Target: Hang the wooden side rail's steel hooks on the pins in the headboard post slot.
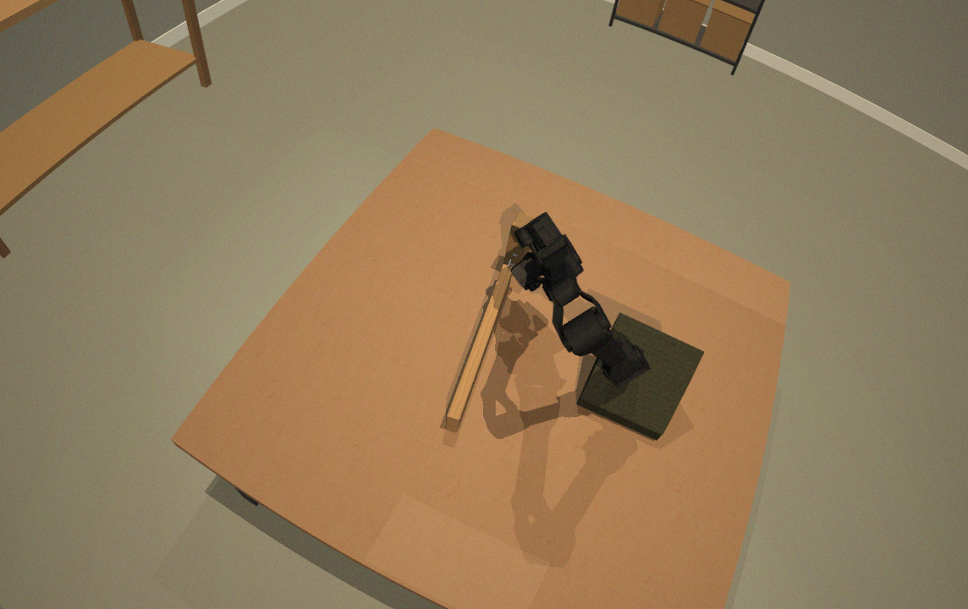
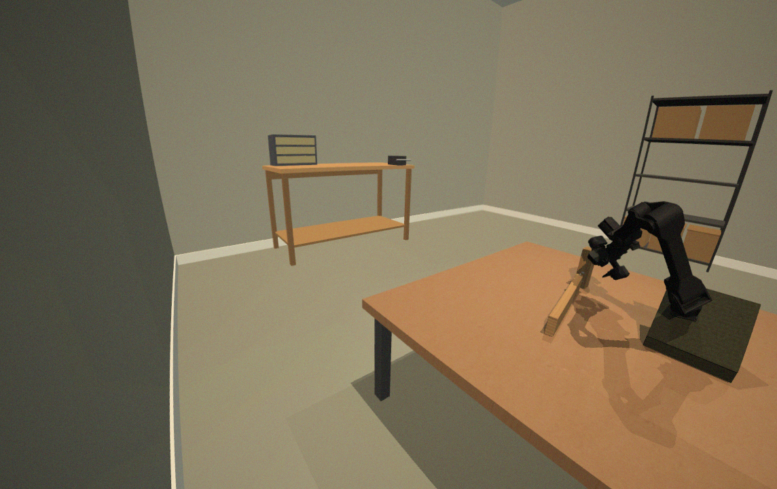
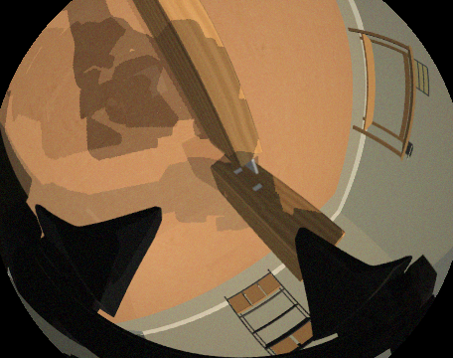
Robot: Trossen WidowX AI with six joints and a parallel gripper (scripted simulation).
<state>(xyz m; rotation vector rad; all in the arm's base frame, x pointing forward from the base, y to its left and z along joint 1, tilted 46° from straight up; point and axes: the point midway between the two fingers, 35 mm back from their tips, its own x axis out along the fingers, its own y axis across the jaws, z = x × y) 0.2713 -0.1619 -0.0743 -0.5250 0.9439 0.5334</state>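
On the table (image 1: 321, 340) (image 2: 470, 316) (image 3: 296, 75), the wooden side rail (image 1: 472, 355) (image 2: 563, 303) (image 3: 212, 75) is being supported, lower centre to headboard post (image 1: 513, 238) (image 2: 585, 267) (image 3: 286, 209), top view. The gripper (image 1: 524, 254) (image 2: 602, 260) (image 3: 230, 226) is being held released. Seating is apparently being checked; steel hook (image 1: 510, 263) (image 3: 254, 166) engagement is needing confirmation before withdrawal.

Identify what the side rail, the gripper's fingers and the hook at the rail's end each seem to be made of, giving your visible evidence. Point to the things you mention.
Side rail (image 1: 475, 354) (image 2: 563, 302) (image 3: 214, 75): wood, apparently smooth and unpainted; long grain streaks show.
Pincer fingers: matte black, perhaps plastic or coated metal; the look doesn't settle it.
Hook (image 3: 254, 167): probably bare metal, judging by its pale grey-blue sheen.
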